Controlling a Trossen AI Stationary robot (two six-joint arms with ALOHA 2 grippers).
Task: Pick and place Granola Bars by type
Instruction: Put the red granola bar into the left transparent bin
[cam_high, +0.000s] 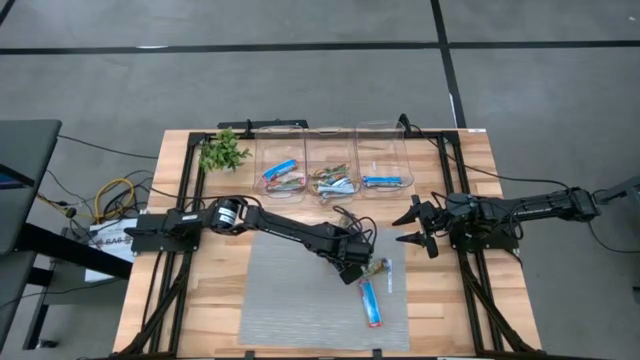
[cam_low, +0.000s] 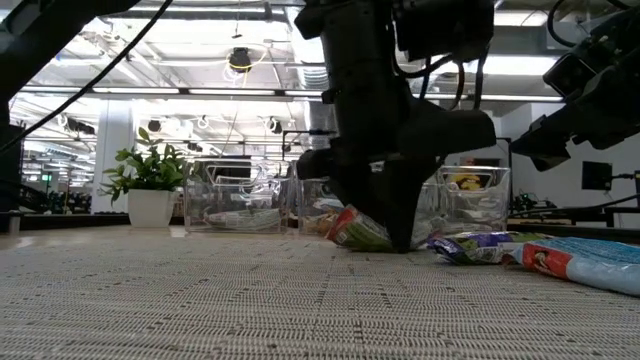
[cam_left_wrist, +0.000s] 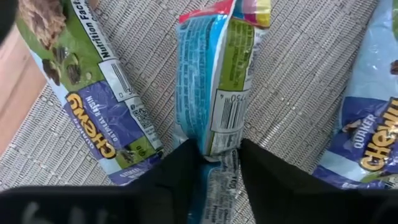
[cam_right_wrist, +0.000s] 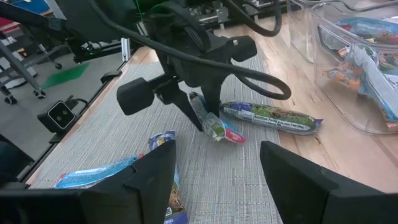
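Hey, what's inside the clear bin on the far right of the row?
The right bin holds blue-wrapped granola bars lying flat on its floor; overlap hides the count. The left gripper pinches another bar on the mat.

Three bins (cam_high: 331, 152) are lined up along the table's (cam_high: 200, 300) far edge, bars held in each, with a plant (cam_high: 223, 152) at their left. A mat (cam_high: 290, 300) is laid on the near half; loose bars (cam_high: 371, 302) are grouped near its right edge, under the left gripper (cam_high: 368, 268). The right gripper (cam_high: 412, 228) is held just beyond the mat's right side.
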